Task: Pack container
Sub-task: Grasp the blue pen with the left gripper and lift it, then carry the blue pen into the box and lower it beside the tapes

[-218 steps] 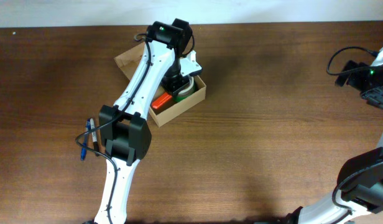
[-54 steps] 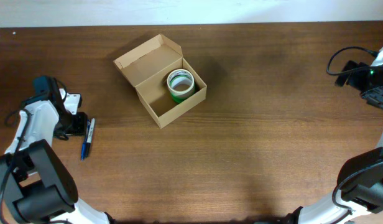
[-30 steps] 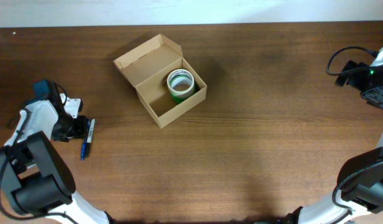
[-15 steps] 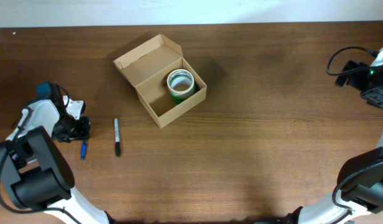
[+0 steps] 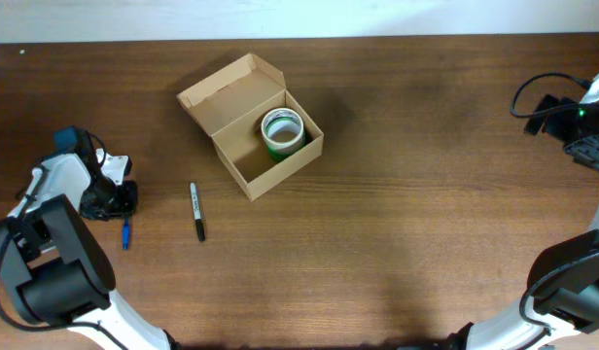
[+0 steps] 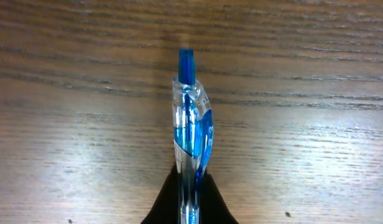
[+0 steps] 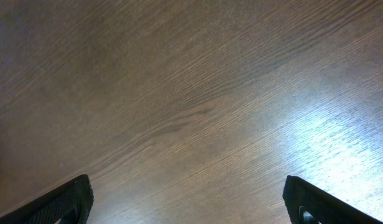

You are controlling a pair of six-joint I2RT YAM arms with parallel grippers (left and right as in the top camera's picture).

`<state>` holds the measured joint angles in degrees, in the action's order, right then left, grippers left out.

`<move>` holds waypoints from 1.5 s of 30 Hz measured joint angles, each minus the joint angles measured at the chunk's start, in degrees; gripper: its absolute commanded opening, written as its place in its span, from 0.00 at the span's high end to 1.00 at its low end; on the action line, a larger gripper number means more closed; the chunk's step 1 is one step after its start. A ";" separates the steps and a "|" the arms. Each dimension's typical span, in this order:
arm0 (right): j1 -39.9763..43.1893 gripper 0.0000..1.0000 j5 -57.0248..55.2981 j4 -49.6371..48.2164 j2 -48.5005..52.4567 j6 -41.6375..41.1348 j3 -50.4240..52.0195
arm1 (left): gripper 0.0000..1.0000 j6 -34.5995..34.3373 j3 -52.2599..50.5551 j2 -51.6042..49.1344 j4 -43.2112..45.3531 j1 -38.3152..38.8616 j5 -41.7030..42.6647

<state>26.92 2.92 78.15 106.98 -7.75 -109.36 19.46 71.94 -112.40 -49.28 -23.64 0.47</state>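
Overhead: the container (image 5: 229,95) stands open at the upper middle of the table (image 5: 397,224), with a green tape roll (image 5: 282,131) inside it. A black marker (image 5: 196,211) lies near, not touching.

Left wrist: the left gripper (image 6: 190,202) is pressed together on a blue pen (image 6: 191,124) — pinching it.

Right wrist: the right gripper (image 7: 188,202) has its jaws spread wide over the wood.

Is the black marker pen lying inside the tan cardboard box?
No, the black marker pen lies on the wooden table, apart from the tan cardboard box.
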 measured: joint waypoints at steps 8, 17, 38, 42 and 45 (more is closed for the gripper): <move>0.00 0.01 -0.02 0.02 0.00 0.00 0.00 | 0.98 -3.37 17.51 -2.49 -17.46 0.48 0.83; 0.00 0.01 0.00 0.00 0.00 0.00 0.00 | 0.98 -8.28 55.87 -2.49 -32.87 6.12 1.31; 0.00 0.01 0.00 0.00 0.00 -0.04 0.00 | 0.98 -26.10 72.83 -7.61 -37.51 43.25 2.47; 0.00 0.01 -0.02 0.00 0.00 -0.04 0.00 | 0.98 -18.53 72.83 -12.59 -38.42 45.72 1.44; 0.00 0.01 -0.02 0.00 0.00 -0.02 0.00 | 0.98 -10.97 72.81 -16.55 -40.48 46.69 0.17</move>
<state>26.92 2.90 78.15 106.98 -7.77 -109.36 8.49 144.75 -128.95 -89.76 23.05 0.64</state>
